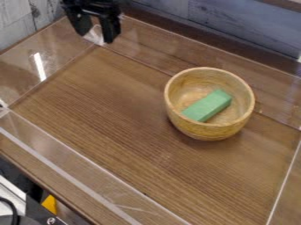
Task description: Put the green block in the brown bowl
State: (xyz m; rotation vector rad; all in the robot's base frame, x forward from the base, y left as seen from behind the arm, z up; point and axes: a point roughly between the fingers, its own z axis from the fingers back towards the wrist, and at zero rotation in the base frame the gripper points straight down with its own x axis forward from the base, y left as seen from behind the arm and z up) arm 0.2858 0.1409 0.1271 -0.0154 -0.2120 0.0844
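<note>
The single camera view looks down at a slant onto the table [100,105] from above. Relative to the brown bowl [209,104], its framing reaches well out to the left and takes in the table's surface below the bowl as well. The bowl sits right of the middle, and the lens sees both into its hollow and onto its near outer wall. The view faces across the table toward the far edge, beyond the bowl. It stands back far enough to fit the whole bowl with broad stretches of wood around it. Only one view is given, so none overlaps it.
</note>
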